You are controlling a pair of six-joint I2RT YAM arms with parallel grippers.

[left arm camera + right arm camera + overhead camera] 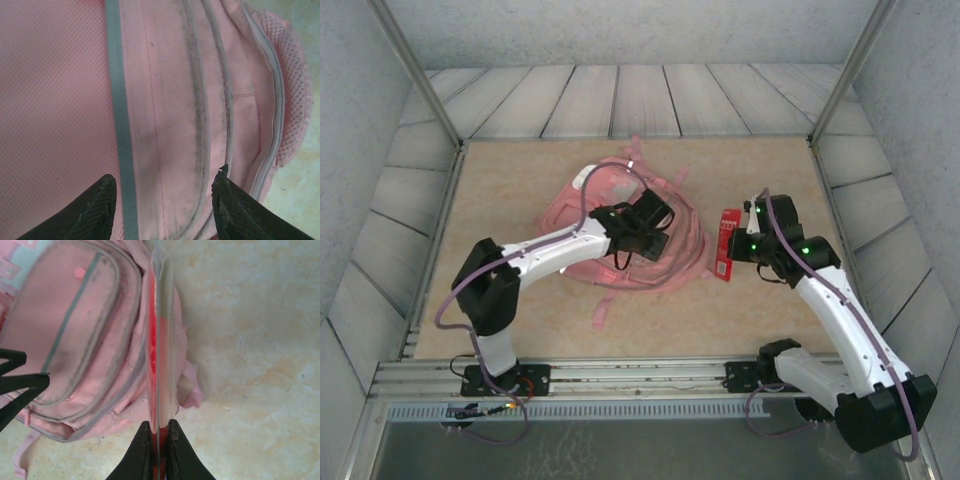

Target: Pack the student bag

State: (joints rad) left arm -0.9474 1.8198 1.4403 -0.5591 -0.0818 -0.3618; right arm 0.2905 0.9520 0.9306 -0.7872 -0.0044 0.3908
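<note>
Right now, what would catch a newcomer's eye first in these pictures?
The pink bag sprawled in the middle, straps loose, draws the eye first. The left jaws hang open right over its front, by the grey strip. Just right of the bag, the right jaws are shut on a flat red packet, held on edge.

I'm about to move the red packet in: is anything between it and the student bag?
No object lies on the table between the red packet and the student bag. But the left gripper sits over the bag, and the zips in view look shut.
</note>
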